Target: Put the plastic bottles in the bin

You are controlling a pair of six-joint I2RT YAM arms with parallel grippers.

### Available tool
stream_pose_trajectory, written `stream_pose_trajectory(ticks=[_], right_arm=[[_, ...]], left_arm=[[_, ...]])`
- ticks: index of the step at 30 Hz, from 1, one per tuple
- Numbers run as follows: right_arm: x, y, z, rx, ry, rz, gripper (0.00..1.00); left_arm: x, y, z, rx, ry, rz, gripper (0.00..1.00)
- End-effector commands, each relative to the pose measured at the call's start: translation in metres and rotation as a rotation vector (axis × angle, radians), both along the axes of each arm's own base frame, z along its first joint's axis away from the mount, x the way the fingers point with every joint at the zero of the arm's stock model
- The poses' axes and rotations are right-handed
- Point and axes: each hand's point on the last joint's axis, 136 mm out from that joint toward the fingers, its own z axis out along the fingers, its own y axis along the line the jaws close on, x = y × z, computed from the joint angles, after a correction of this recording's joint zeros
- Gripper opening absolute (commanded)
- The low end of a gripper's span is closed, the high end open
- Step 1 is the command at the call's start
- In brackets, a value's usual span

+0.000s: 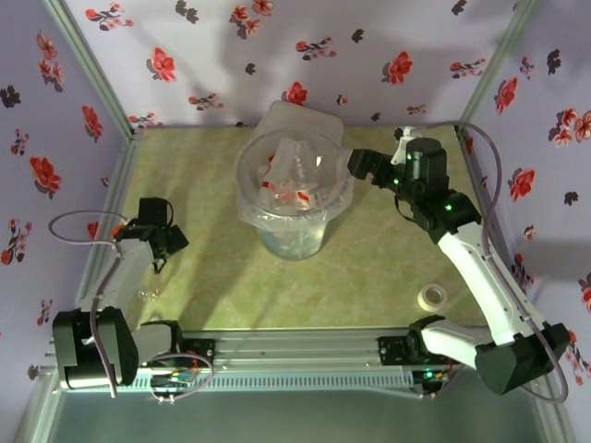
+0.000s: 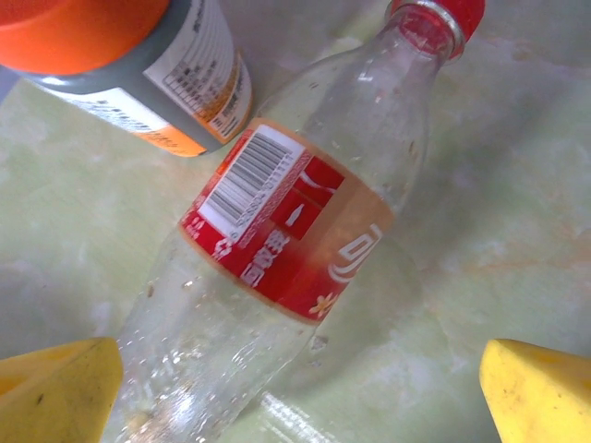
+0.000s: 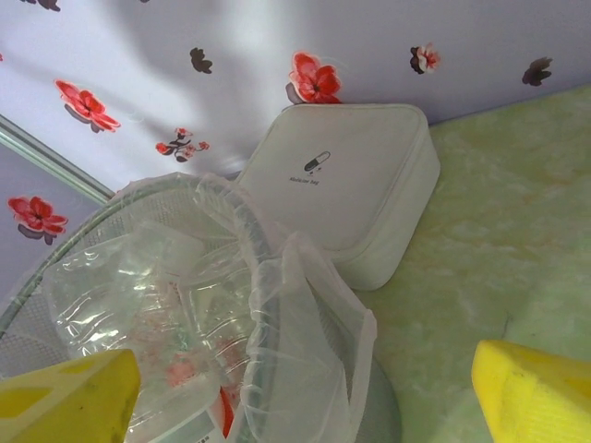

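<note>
- Top external: the left tool (image 1: pixel 172 242) hangs low over the left side of the desk (image 1: pixel 369 277), well apart from the bin (image 1: pixel 242 175). The bin stands mid-desk with crushed plastic bottles (image 1: pixel 294 175) inside. The right tool (image 1: pixel 355 164) sits just beside the bin's right rim.
- Left wrist: its yellow fingers (image 2: pixel 55 392) are spread wide, released. A red-capped bottle (image 2: pixel 286 240) lies on the desk between them, just beside an orange-capped container (image 2: pixel 138 74).
- Right wrist: the right tool's fingers are also spread wide, gripping nothing, above the bin's bagged rim. A white box (image 3: pixel 342 185) lies behind the bin.
</note>
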Motion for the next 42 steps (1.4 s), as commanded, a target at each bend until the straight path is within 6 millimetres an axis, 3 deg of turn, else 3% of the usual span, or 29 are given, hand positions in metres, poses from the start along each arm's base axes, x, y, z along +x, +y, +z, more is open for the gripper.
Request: stream_pose_trajectory(ticks=[1, 11, 19, 25, 31, 35, 39, 42], right_arm=[[-0.006, -0.007, 0.006, 0.008, -0.014, -0.009, 0.93], [-0.005, -0.011, -0.002, 0.021, 0.013, -0.013, 0.93], [0.005, -0.009, -0.027, 0.163, 0.099, 0.012, 0.93], [0.004, -0.014, -0.030, 0.167, 0.107, 0.002, 0.93], [0.006, -0.013, -0.038, 0.174, 0.137, 0.009, 0.93], [0.009, -0.013, -0.040, 0.185, 0.135, 0.004, 0.93], [0.014, -0.008, -0.048, 0.202, 0.160, 0.013, 0.93], [0.013, -0.005, -0.047, 0.214, 0.172, 0.031, 0.93]], left_arm=[[0.010, -0.003, -0.011, -0.045, -0.028, 0.028, 1.00], [0.018, -0.010, -0.023, -0.075, -0.010, -0.008, 1.00], [0.041, -0.061, -0.021, -0.174, -0.058, -0.094, 1.00], [0.062, -0.102, 0.010, -0.145, -0.103, -0.231, 1.00], [0.060, -0.091, 0.033, -0.045, -0.098, -0.252, 1.00], [0.060, -0.076, 0.028, -0.035, -0.101, -0.216, 1.00], [0.098, -0.073, 0.026, -0.078, -0.183, -0.172, 1.00], [0.143, -0.086, 0.045, -0.128, -0.320, -0.164, 1.00]])
